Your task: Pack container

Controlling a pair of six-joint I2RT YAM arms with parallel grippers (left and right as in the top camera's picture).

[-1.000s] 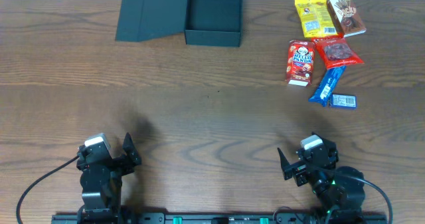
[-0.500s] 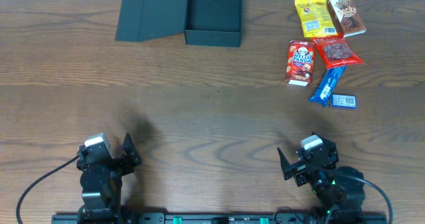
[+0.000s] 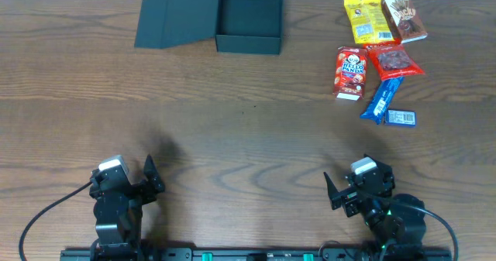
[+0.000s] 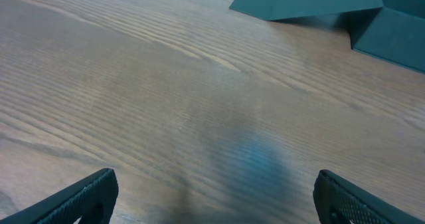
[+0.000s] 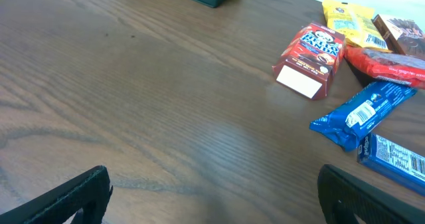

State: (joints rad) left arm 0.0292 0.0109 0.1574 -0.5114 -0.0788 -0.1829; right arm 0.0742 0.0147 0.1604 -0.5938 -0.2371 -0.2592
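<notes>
Left pincer point(image 4: 216, 201): spread wide, nothing between the jaws, black tips at the bottom corners of its wrist view. Right pincer point(image 5: 216, 201): likewise spread, holding nothing. Both sit low at the near edge of the surface point(image 3: 248, 137), which is brown, matte wood grain.

Container point(image 3: 248, 42): far edge, left of centre, well apart from both pincers. It is open: dark matte cardboard, square, shallow. Lid point(image 3: 174, 19) is attached on its left side and angled out to the left.

Views: the left wrist gets only the lid and one box wall. The right wrist gets only a box corner plus the snacks. Only the overhead shows both arms and the box interior.

Snacks are clustered far right, well apart from the container:
- Yellow bag point(image 3: 365, 18) and brown packet point(image 3: 404, 17) side by side at the far edge, both glossy.
- Panda carton point(image 3: 350, 71), red and rectangular, white end toward the arms.
- Red pouch point(image 3: 395, 61), crinkly, just beside the carton.
- Blue bar point(image 3: 381, 98), foil, lying diagonally.
- Blue packet point(image 3: 401, 118), small and flat, at the bar's near end.
</notes>
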